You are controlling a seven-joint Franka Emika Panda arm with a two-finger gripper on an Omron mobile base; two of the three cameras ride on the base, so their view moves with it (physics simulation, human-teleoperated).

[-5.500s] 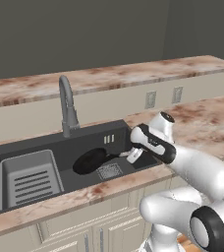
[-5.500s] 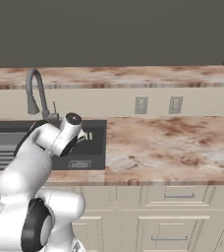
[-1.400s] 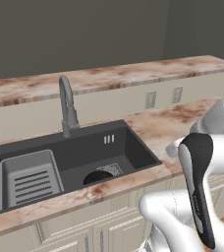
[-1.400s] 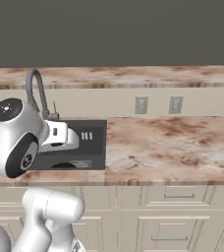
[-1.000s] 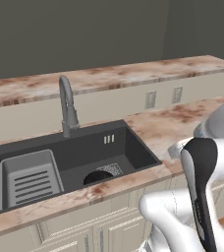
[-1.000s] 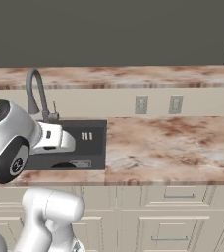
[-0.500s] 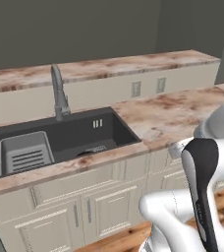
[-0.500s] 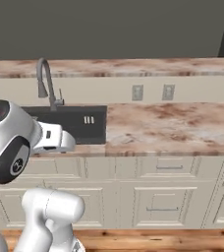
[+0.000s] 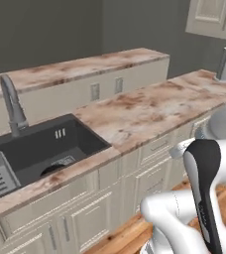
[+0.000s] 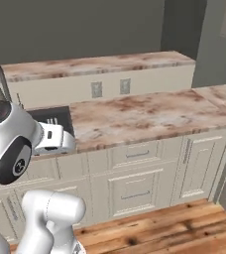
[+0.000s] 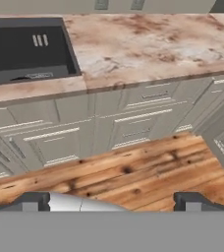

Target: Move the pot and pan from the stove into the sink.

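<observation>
Gripper [image 11: 112,199] agape above wooden floor [image 11: 133,172]

Light even and diffuse, moderately bright; no single source evident. Counter [image 9: 149,106] reads evenly lit, no glare on the marble pattern. Sink [image 9: 40,149] interior is the darkest zone, detail inside it hard to read. Wall [image 10: 75,27] behind the counter is dim grey. Soft shading under the counter lip over the cabinets [image 11: 114,123]; no hard cast shadows. Floor [image 11: 133,172] bright. All views soft, low-resolution, jagged edges; no visible lens distortion.
</observation>
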